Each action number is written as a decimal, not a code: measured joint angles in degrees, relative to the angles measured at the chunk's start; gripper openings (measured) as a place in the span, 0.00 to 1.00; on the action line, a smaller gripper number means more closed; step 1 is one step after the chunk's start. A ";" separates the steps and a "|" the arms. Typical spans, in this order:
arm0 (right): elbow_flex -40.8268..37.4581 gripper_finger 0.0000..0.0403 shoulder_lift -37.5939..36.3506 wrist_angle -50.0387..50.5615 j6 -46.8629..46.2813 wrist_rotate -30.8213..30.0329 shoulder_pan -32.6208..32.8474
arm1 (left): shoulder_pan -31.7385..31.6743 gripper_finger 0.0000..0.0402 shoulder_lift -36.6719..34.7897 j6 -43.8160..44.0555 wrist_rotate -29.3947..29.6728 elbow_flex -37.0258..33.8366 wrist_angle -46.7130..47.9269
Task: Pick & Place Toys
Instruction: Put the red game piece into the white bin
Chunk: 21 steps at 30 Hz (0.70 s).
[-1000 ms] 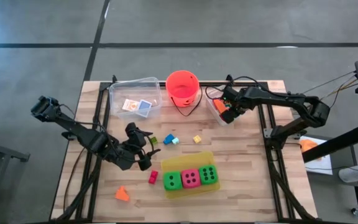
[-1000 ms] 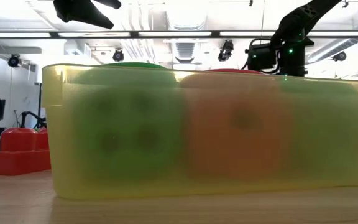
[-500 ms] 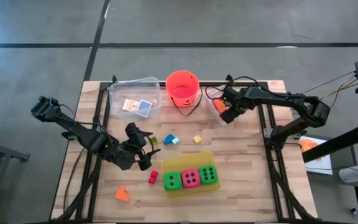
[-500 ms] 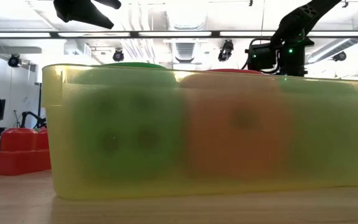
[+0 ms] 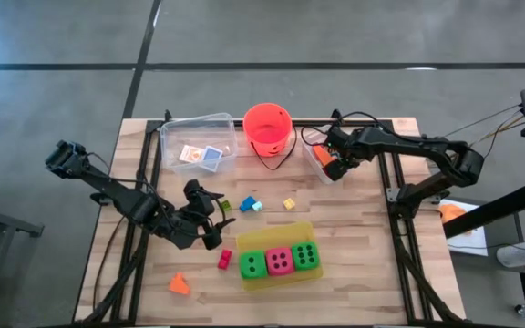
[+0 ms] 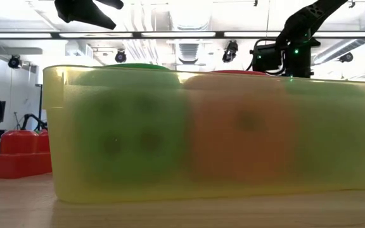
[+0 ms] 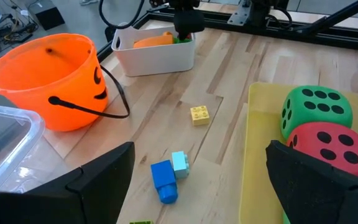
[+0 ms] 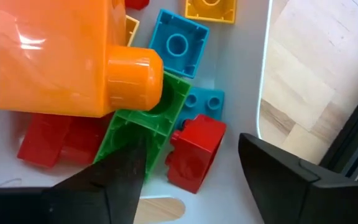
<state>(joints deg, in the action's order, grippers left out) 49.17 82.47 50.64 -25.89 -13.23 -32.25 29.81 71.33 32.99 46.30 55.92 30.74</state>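
Bricks point(image 8: 135, 127) in white bin point(image 5: 318, 164), right end effector point(image 5: 335, 169) lowered in, fingers apart, left end effector point(image 5: 211, 219) open mid-table.

An orange bucket point(image 7: 42, 78) stands on the counter point(image 7: 241, 68) beside a white bin point(image 7: 157, 53); yellow point(image 7: 199, 114) and blue bricks point(image 7: 165, 182) lie near a yellow tray point(image 7: 260, 162) holding dice point(image 7: 316, 111).

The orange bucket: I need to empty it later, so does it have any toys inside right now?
Empty as far as shown: the high view looks straight into the upright orange bucket and shows only its bare orange floor.
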 joint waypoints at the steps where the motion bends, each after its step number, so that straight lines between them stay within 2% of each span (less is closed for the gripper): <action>1: 0.00 0.62 -0.22 0.08 0.22 0.00 0.00 | 0.00 0.86 0.00 0.02 0.00 0.00 -0.01; 7: 2.16 0.62 -3.69 3.48 0.81 -0.02 0.04 | -0.01 0.86 0.00 0.04 0.00 0.00 -0.02; 14: 4.20 0.62 -12.20 4.67 -0.70 1.56 2.52 | -0.51 0.86 -0.37 1.21 1.79 -0.20 -0.24; 21: 4.13 0.63 -17.79 3.54 -6.67 6.62 11.87 | -0.71 0.86 -0.40 2.01 1.65 -1.82 -0.48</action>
<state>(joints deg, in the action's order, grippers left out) 53.30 64.68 54.18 -32.56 -6.62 -20.38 29.10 70.93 35.00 47.96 54.10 30.26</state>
